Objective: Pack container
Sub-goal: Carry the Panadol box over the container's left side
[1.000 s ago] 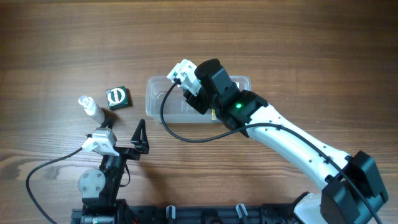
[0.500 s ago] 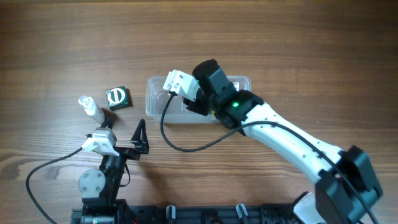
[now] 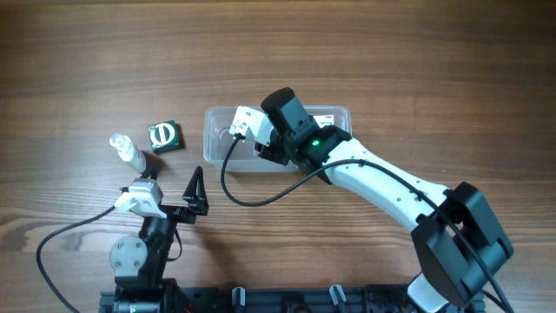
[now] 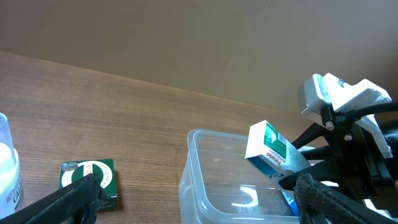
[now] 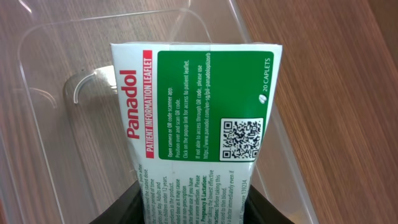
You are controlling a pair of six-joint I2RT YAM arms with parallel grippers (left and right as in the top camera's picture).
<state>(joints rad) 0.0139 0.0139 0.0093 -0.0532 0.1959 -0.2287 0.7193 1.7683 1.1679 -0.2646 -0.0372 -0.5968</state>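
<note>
My right pincer (image 5: 189, 210) is clenched on a green-and-white Panadol box (image 5: 193, 112), holding it tilted over the open clear container (image 3: 217, 149), which sits mid-desk (image 3: 391, 52). My left pincer (image 3: 198, 193) hangs released and empty near its base. A small green box (image 3: 163, 136) and a white bottle (image 3: 126, 150) lie left of the container.

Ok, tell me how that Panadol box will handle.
Panadol box: thin printed card, so probably light, and crushable if squeezed hard. Flat faces, so it should lie still, not roll. Tilted in the container, it may land askew.
</note>
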